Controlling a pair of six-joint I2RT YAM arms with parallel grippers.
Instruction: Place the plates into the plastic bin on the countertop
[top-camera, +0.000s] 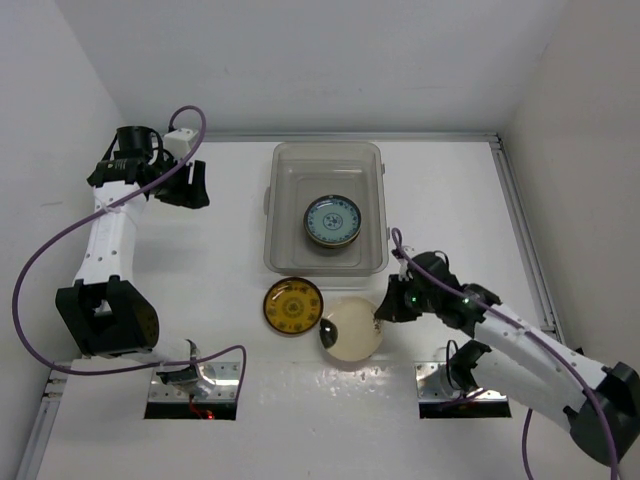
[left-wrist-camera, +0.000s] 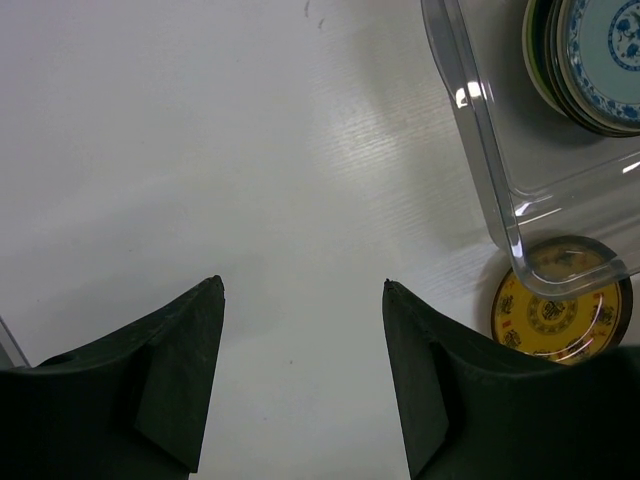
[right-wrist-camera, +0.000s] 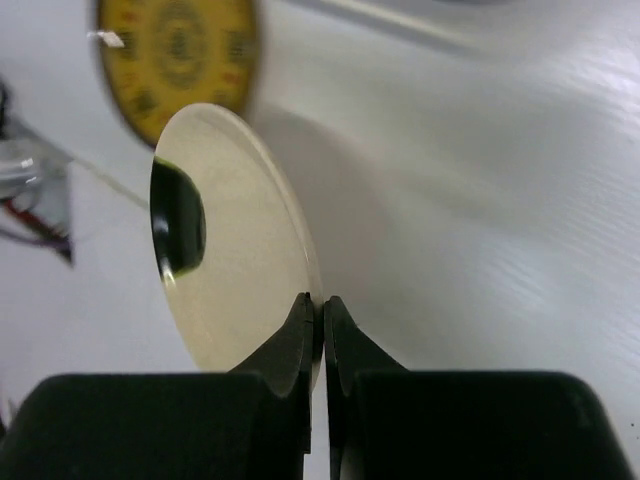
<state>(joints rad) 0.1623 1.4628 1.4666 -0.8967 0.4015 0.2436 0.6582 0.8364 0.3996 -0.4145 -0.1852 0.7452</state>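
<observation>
The right gripper (right-wrist-camera: 318, 326) is pinching the near rim of the cream plate (top-camera: 355, 330), with both jaws drawn together until only the thin edge of the dish is separating them. The rim is the one part of so shallow a dish that two fingers can straddle, which is probably why the grip is sitting there and not over the centre. This plate (the one carrying a dark mark (top-camera: 330, 333) at its far left edge) is hanging just in front of the plastic bin (top-camera: 271, 215) above the white countertop (top-camera: 200, 260). It is already off the surface. The amber-yellow plate (top-camera: 292, 306) is resting just beside it to the left, close enough that the two rims look nearly touching from above, and its far edge is sitting at the bin's front wall. Inside the bin, a stack topped by a blue-patterned plate (top-camera: 333, 221) is occupying the middle of the floor. The left gripper (left-wrist-camera: 303, 290) is hovering with its jaws apart and nothing between them, over bare countertop well to the left of the bin. This is presumably leaving the route into the bin free for the right arm. The next move is likely calling for a lift high enough to clear the bin's front wall.
</observation>
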